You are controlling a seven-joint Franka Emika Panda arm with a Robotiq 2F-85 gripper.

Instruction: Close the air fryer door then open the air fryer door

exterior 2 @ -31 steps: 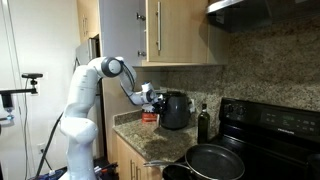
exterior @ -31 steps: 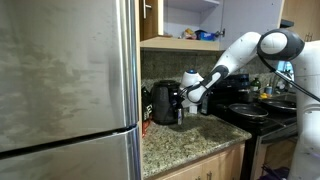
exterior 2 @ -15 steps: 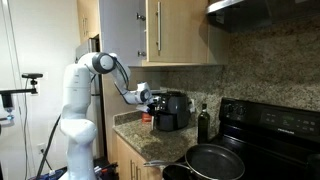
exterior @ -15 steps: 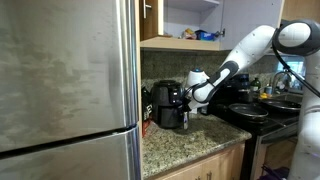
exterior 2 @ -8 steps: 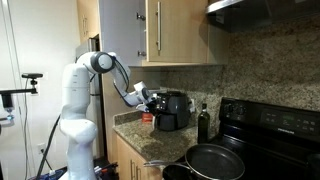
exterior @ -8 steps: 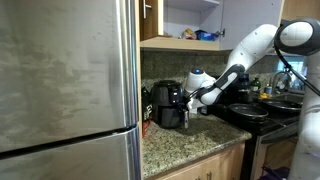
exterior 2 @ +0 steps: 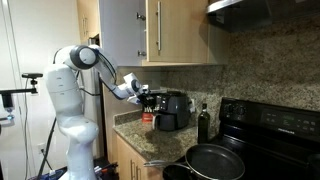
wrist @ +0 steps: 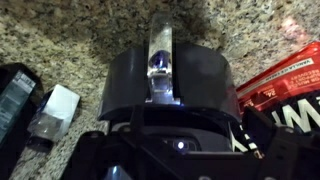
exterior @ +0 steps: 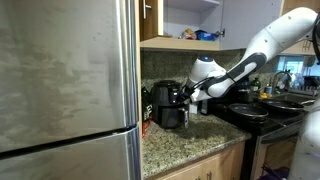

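A small black air fryer with a rounded top (exterior 2: 174,108) stands on the speckled granite table (exterior 2: 128,126), close to the back wall and under pale wooden cupboards (exterior 2: 182,30). Its dark grey front door (wrist: 130,95) faces the white robot arm (exterior 2: 75,95). From the door a glossy clear handle (wrist: 160,58) sticks straight out towards the wrist camera and catches a bright streak of light.

The black claw (exterior 2: 147,96) is level with the front of the air fryer and above the handle. In an exterior view it shows as a dark shape (exterior: 186,96) pressed against the appliance. In the wrist view the claw parts are blurred and dark along the bottom edge. The claw is open. I cannot tell whether the door sits flush with the body.

A red printed packet (wrist: 286,80) lies on the table just beside the air fryer. On the other side lie a small white block (wrist: 55,106) and a dark flat object (wrist: 14,95). A dark bottle (exterior 2: 205,122) stands between the air fryer and a black stove (exterior 2: 272,125), and a black frying pan (exterior 2: 215,160) rests on that stove. A large stainless-steel fridge (exterior: 65,90) fills the near side of an exterior view.
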